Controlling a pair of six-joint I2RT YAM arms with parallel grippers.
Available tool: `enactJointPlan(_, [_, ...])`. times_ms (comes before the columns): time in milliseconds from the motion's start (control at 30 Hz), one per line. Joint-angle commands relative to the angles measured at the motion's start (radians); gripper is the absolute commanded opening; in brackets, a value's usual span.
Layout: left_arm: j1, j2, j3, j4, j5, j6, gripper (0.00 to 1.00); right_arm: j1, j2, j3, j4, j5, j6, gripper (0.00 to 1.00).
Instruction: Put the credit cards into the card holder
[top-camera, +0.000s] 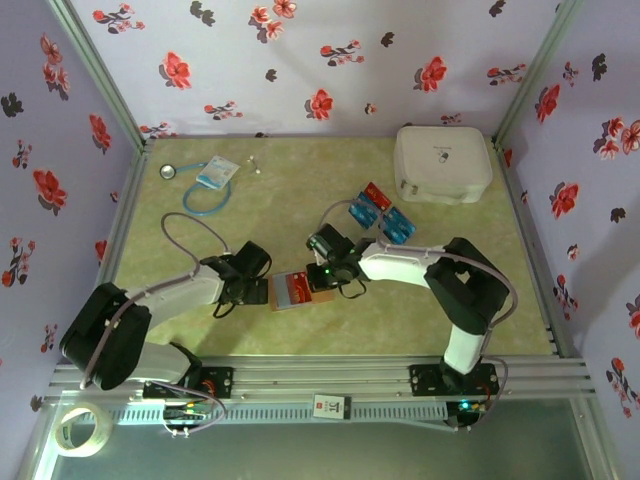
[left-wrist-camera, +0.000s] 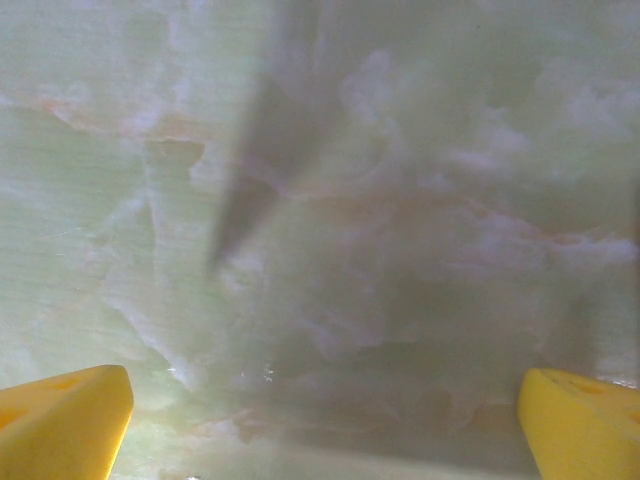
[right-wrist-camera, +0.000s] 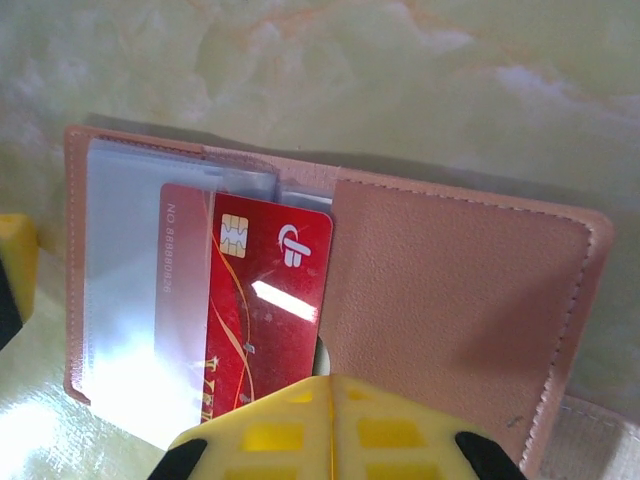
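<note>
Right fingers (right-wrist-camera: 331, 428) shut beside red card (right-wrist-camera: 268, 305), partly inside card holder (right-wrist-camera: 450, 290).

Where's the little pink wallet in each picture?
Top: holder lies mid-table, just below picture centre.
Right wrist: holder open, close up, with the red card beside the shut right gripper.
Left wrist: marbled tabletop between its open yellow fingers.
Shared landmark: the green marbled tabletop.

My left claw (left-wrist-camera: 322, 425) and right claw (right-wrist-camera: 332, 410), shut beside the red card (right-wrist-camera: 270, 300), hem the wallet (right-wrist-camera: 450, 290) sideways; the table (top-camera: 290, 200) beyond lies free.
</note>
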Motion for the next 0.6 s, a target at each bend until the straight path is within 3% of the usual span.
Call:
enactJointPlan(0, [-0.008, 0.025, 0.025, -0.015, -0.028, 0.022, 1.00, 0.014, 0.023, 0.034, -0.021, 0.017, -0.018, 0.06])
enactJointPlan(567, [-0.017, 0.067, 0.036, 0.012, -0.020, 0.028, 1.00, 0.053, 0.078, 0.093, -0.030, -0.005, -0.013, 0.06])
